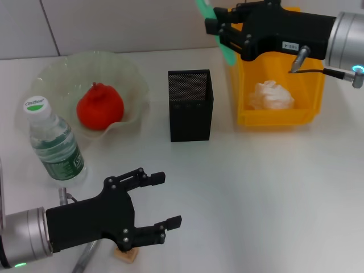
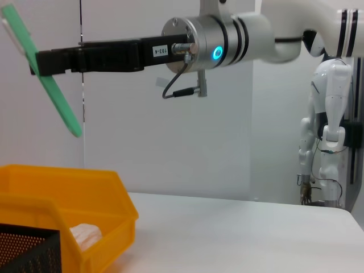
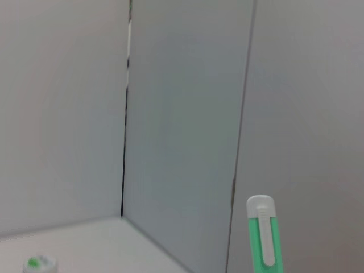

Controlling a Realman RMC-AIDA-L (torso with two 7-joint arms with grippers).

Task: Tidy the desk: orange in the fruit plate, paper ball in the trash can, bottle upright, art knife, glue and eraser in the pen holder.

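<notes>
White and smooth, the table (image 1: 273, 193) is carrying the work in front of pale wall panels. At its far right, the right hand (image 1: 219, 31) is hovering in the air above the large rectangular yellow-orange plastic trash can (image 1: 278, 116), clamping a slim green art knife (image 1: 219, 34) with a white end that is slanting downward from its fingers; the knife's tip is also showing in the right wrist view. Inside the can, the crumpled white paper ball (image 1: 273, 95) is lying on the floor. Just left of the can, the square black metal mesh pen holder (image 1: 190, 105) is standing upright. Farther left, the round red-orange orange (image 1: 100, 106) is sitting in the wide translucent pale-green fruit plate (image 1: 57, 71) with its wavy rim. Beside that plate, the clear plastic bottle (image 1: 56, 142) with a green label and white cap is standing upright. At the near left, the left hand (image 1: 162, 199) is hanging low over the table with its black fingers spread apart, gripping nothing, and the small tan eraser (image 1: 126, 256) is lying on the table partly hidden under it.
</notes>
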